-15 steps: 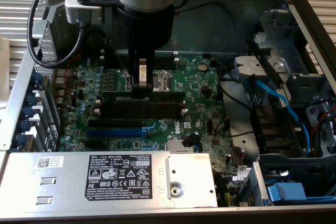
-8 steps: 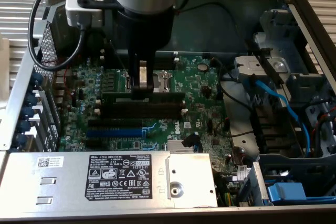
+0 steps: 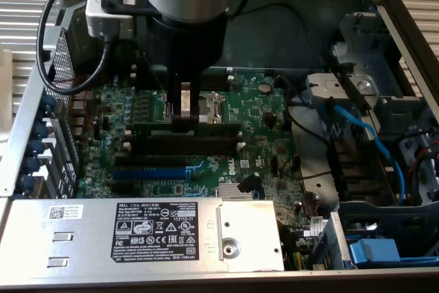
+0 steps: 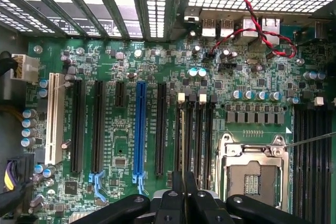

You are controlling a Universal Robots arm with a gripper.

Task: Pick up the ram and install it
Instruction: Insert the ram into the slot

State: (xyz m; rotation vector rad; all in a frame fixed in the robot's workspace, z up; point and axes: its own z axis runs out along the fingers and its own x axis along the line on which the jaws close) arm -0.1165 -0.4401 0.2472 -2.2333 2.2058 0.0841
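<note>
Exterior view: the ram (image 3: pixel 218 129), mid-length, between tips of the pincer (image 3: pixel 185 125)

I see an open computer case (image 3: pixel 401 6) on a ribbed surface (image 3: pixel 20 5). Inside lie a green motherboard (image 3: pixel 264 125) and a labelled silver box (image 3: pixel 103 238).

Exterior view high over open case (image 3: pixel 295 32); wrist view close above shared motherboard (image 4: pixel 252 77).
</note>
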